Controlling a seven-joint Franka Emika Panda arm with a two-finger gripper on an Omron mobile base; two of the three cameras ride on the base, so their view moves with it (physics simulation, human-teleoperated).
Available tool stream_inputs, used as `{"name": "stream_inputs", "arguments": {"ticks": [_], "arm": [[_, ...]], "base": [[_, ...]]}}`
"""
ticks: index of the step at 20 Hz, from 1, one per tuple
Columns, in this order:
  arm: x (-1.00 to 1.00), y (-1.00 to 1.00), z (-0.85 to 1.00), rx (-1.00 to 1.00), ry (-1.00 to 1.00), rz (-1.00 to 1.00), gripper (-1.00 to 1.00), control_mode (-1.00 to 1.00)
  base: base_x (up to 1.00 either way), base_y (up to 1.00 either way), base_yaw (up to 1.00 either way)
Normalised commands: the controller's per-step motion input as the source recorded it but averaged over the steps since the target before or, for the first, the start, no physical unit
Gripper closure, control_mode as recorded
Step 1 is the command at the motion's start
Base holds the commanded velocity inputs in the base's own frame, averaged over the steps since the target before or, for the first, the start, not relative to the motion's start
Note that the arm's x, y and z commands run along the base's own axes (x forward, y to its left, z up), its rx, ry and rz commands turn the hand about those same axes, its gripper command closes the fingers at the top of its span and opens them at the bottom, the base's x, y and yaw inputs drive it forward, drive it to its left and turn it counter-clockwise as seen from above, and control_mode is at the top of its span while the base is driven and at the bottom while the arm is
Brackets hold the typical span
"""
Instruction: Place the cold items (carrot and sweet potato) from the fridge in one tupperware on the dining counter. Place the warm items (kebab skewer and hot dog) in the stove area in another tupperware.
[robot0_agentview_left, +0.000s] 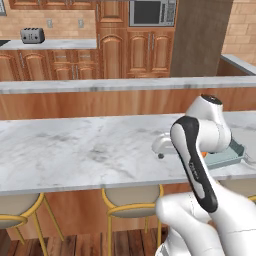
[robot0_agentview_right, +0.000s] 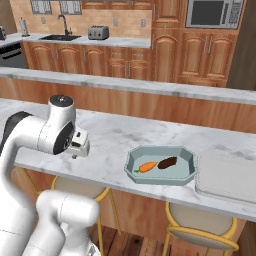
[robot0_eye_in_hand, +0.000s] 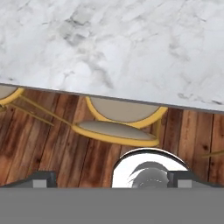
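We take the blue-grey tupperware (robot0_agentview_right: 161, 165) as our landmark. It sits on the marble table (robot0_agentview_right: 115, 137), close to the table's near edge. Inside it lie the carrot (robot0_agentview_right: 147, 167) and the dark sweet potato (robot0_agentview_right: 167, 162), side by side and about touching, the carrot on the side toward our arm. Just beside the tupperware, on the side away from the arm, lies a flat pale grey tray or lid (robot0_agentview_right: 227, 176); we cannot tell which it is.

In the left base view we see only a corner of the tupperware (robot0_agentview_left: 227, 157) past our arm's elbow, with a speck of orange next to it.

Our gripper (robot0_agentview_right: 80, 145) hangs over the table's near edge, well apart from the tupperware, with bare marble between them. In the hand view the jaws stand wide apart with nothing between them, and beyond them we see the edge of the table (robot0_eye_in_hand: 131, 52), a yellow-framed stool (robot0_eye_in_hand: 117, 122) under it and the wooden floor (robot0_eye_in_hand: 52, 144).

Beyond the tupperware, across the table, runs a raised ledge (robot0_agentview_right: 150, 87), and behind that the wooden cabinets with a toaster (robot0_agentview_right: 98, 32), a sink (robot0_agentview_right: 60, 37) and a microwave (robot0_agentview_right: 214, 13).
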Motion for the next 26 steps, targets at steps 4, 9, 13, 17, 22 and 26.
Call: {"name": "stream_inputs", "arguments": {"ticks": [4, 9, 13, 17, 22, 26], "arm": [[0.0, 0.07, -0.02, -0.03, 0.01, 0.0, -1.0, 1.0], [0.0, 0.0, 0.0, 0.0, 0.0, 0.0, -1.0, 1.0], [0.0, 0.0, 0.0, 0.0, 0.0, 0.0, -1.0, 1.0], [0.0, 0.0, 0.0, 0.0, 0.0, 0.0, -1.0, 1.0], [0.0, 0.0, 0.0, 0.0, 0.0, 0.0, -1.0, 1.0], [0.0, 0.0, 0.0, 0.0, 0.0, 0.0, -1.0, 1.0]], "base": [[-0.14, 0.36, 0.0], [-0.33, 0.97, 0.0], [-0.63, 0.94, 0.0], [-1.0, 0.49, -0.15], [-0.8, 0.22, -0.64], [-0.76, 0.31, -0.7]]}}
